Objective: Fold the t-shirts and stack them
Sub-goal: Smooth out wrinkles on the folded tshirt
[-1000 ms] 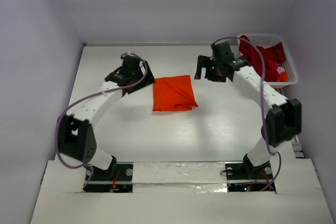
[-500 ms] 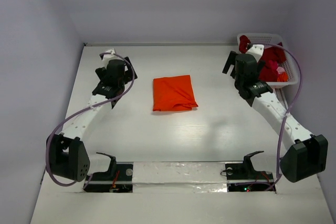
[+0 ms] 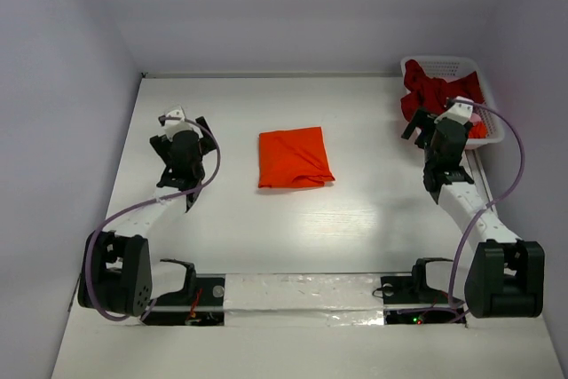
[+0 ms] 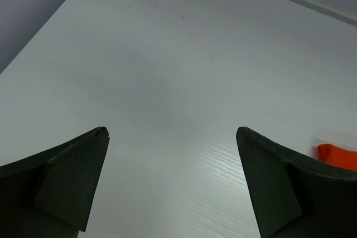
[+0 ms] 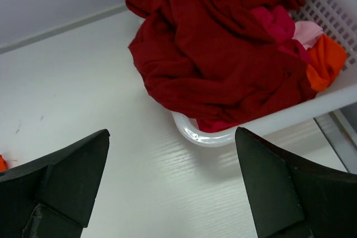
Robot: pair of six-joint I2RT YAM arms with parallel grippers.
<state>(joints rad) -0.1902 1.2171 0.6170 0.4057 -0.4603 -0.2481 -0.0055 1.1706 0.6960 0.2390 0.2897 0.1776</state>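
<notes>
While the left end effector (image 4: 172,132) gapes empty far off, the right end effector (image 5: 171,135), equally wide and empty, faces the crimson shirts (image 5: 212,54) just ahead in the basket (image 5: 334,98).

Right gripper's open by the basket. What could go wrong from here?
The crimson shirt hangs over the basket rim, bunched with pink and orange cloth: the right gripper may lift several garments, or snag the lattice and drag the basket. The folded orange shirt lies loose; stacking onto it may shift it.
</notes>
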